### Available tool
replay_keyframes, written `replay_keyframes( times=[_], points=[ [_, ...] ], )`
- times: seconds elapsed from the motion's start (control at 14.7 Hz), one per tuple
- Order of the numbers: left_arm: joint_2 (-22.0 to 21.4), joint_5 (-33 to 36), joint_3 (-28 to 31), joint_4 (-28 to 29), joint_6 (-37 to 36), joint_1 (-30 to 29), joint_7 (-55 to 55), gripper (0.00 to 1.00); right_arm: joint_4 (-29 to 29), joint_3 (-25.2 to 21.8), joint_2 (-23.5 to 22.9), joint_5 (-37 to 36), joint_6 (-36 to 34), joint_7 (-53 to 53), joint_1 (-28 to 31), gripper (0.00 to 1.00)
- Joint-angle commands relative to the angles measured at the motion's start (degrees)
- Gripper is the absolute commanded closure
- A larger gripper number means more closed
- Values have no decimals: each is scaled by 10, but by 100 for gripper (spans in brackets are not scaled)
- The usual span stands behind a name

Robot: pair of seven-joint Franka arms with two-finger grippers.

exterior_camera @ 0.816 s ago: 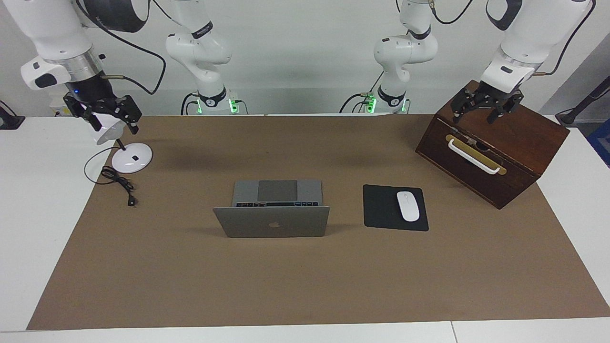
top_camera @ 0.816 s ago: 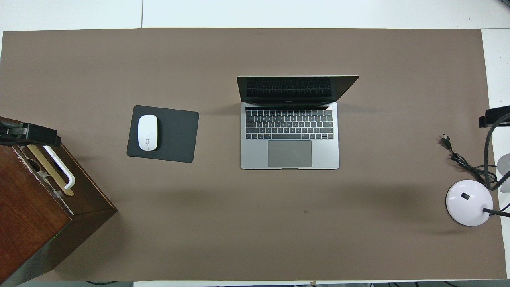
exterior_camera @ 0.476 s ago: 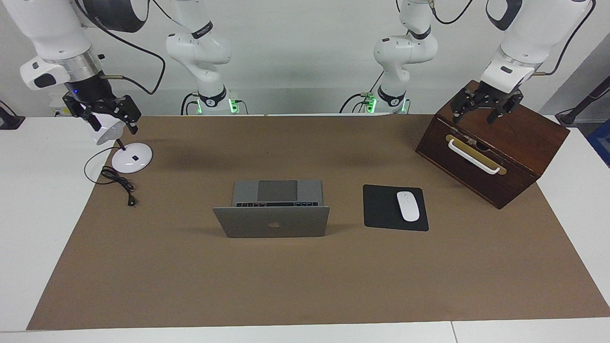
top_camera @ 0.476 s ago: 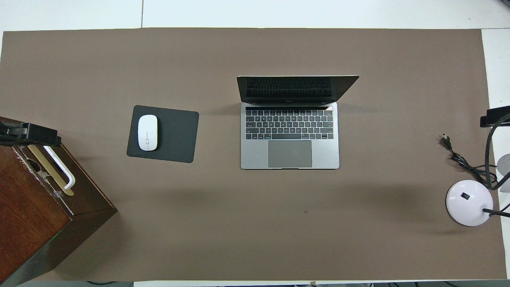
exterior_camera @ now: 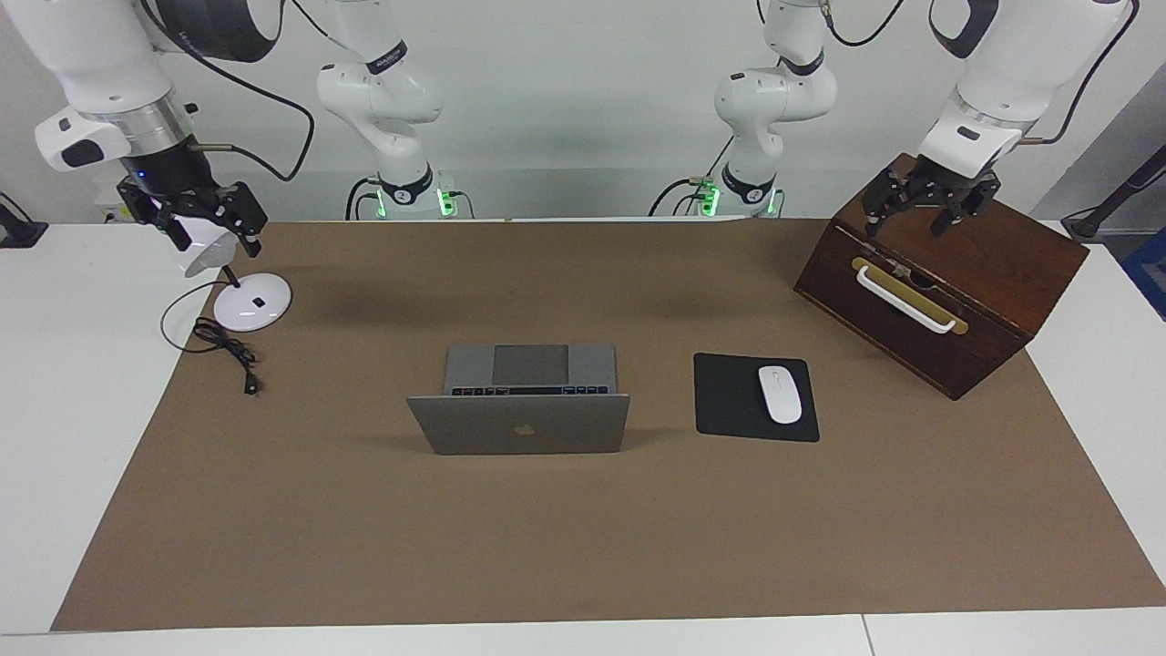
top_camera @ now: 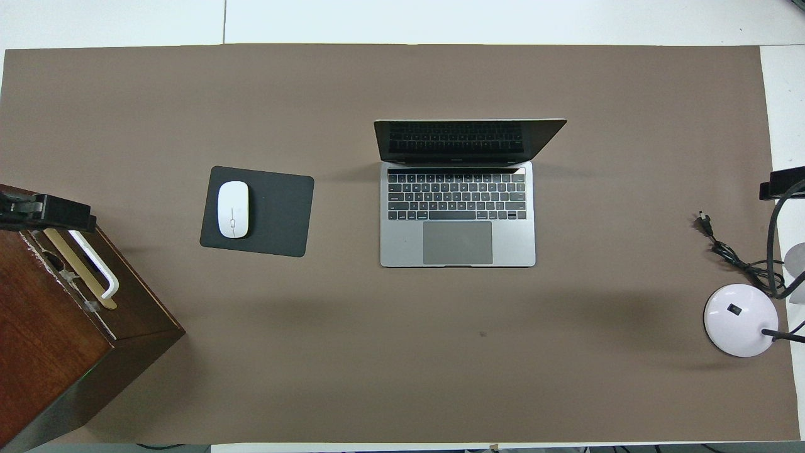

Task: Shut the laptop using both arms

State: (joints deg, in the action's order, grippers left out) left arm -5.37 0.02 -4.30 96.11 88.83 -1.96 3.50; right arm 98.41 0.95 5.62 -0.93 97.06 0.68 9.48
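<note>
The silver-grey laptop (exterior_camera: 519,424) (top_camera: 457,214) stands open in the middle of the brown mat, lid upright, keyboard and trackpad facing the robots. My left gripper (exterior_camera: 911,219) (top_camera: 44,212) hangs open and empty over the wooden box, well away from the laptop. My right gripper (exterior_camera: 219,239) (top_camera: 780,184) hangs open and empty over the lamp at the right arm's end of the table, also well away from the laptop.
A dark wooden box (exterior_camera: 947,292) (top_camera: 56,327) with a white handle sits at the left arm's end. A black mouse pad (exterior_camera: 729,401) with a white mouse (exterior_camera: 780,394) lies beside the laptop. A white desk lamp (exterior_camera: 252,302) (top_camera: 741,319) and its cord (exterior_camera: 228,351) lie at the right arm's end.
The right gripper has stayed over the lamp. The left gripper and the laptop have not moved.
</note>
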Motion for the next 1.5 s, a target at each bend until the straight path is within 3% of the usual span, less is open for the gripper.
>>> replay_keyframes(
  times=[0.0, 0.68, 0.75, 0.82, 0.88, 0.95, 1.29, 1.43],
  points=[
    [-9, 1, -2, 0, -8, -8, -3, 0, 14, 3, 11, 11, 21, 5, 8, 0],
    [-15, 1, -4, 9, -8, -6, -8, 0, 13, 2, 9, 11, 32, 5, 10, 1],
    [-15, 1, -4, 9, -4, -6, -8, 8, 13, 2, 9, 11, 32, 5, 10, 7],
    [-15, 1, -4, 9, -1, -6, -8, 36, 13, 2, 9, 11, 33, 4, 10, 10],
    [-15, 1, -4, 9, 0, -6, -7, 71, 13, 2, 9, 11, 33, 1, 10, 21],
    [-14, 1, -4, 9, 5, -7, -8, 98, 13, 2, 9, 11, 33, 0, 9, 31],
    [-13, 1, -4, 9, 19, -8, -8, 100, 11, 2, 7, 11, 34, 5, 10, 100],
    [-13, -2, -2, 14, 37, -10, -6, 100, 12, 1, 7, 10, 43, 1, 9, 100]
  ],
)
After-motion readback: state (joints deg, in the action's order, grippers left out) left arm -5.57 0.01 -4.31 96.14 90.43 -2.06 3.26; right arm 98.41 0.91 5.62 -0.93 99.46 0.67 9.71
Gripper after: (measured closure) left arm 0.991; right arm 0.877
